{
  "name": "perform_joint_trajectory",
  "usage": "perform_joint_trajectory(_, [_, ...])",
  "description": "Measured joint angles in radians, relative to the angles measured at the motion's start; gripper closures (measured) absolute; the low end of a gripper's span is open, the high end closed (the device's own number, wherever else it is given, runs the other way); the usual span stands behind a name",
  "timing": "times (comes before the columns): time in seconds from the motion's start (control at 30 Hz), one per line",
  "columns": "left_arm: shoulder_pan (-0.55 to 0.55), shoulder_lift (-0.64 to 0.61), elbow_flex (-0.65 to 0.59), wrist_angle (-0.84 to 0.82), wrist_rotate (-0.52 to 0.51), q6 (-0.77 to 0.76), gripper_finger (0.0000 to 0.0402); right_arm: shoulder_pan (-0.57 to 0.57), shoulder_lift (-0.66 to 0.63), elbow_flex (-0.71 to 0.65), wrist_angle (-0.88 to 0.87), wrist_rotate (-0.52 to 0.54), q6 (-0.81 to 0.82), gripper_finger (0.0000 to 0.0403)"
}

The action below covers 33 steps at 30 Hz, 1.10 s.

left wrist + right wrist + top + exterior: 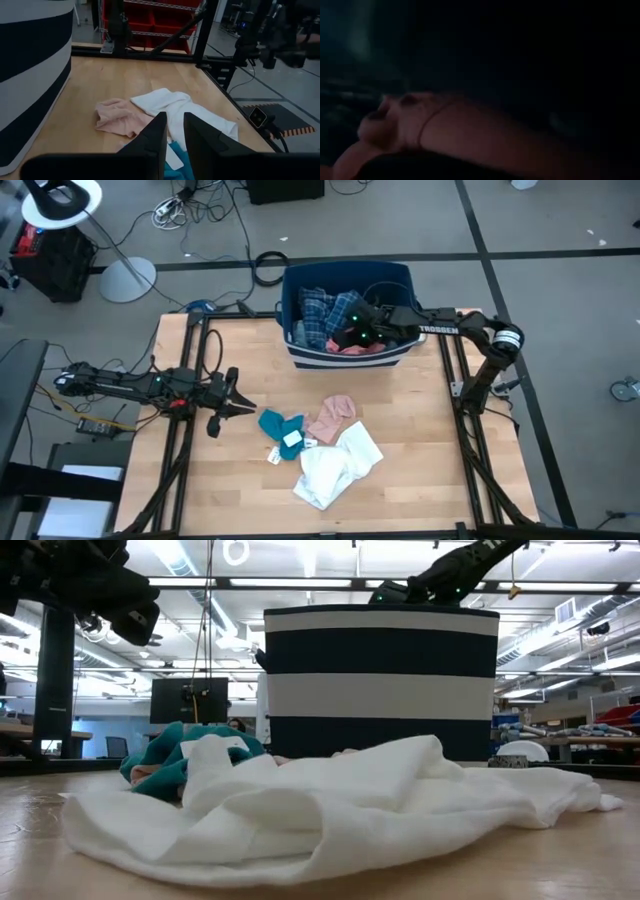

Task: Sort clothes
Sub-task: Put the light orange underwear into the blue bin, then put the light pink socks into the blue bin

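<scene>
A dark blue bin with a white stripe point(345, 350) stands at the table's far edge. It holds a blue-white plaid shirt point(318, 315) and a salmon pink garment point(355, 348). My right gripper point(358, 332) reaches into the bin from the right, close over the salmon pink cloth point(460, 140). A small teal garment point(278, 425), a pale pink one point(332, 418) and a white one point(335, 465) lie on the table's middle. My left gripper point(240, 402) is open and empty above the table, left of the teal garment point(177, 167).
The white garment point(330, 810) lies spread nearest the table's near edge, with the teal one point(165, 765) behind it. Black frame rails point(185, 430) run along the table's left and right sides. Bare wood point(420, 440) shows right of the clothes.
</scene>
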Motion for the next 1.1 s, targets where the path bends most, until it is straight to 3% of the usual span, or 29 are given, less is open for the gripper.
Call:
perform_joint_trajectory(0.5, [0.0,0.0,0.0,0.022,-0.017,0.058,0.0332,0.008,-0.312,0.0,0.024,0.006,-0.046,0.0235])
perform_joint_trajectory(0.63, [0.0,0.0,0.0,0.035,-0.017,0.058,0.0332,0.03,-0.415,0.0,0.028,0.051,-0.085,0.0231])
perform_joint_trajectory(0.9, [0.0,0.0,0.0,0.044,-0.017,0.058,0.0332,0.176,-0.598,0.002,0.118,0.268,-0.25,0.0244])
perform_joint_trajectory(1.1, [0.0,0.0,0.0,0.043,-0.017,0.057,0.0332,0.328,-0.64,0.004,0.221,0.284,-0.314,0.0248])
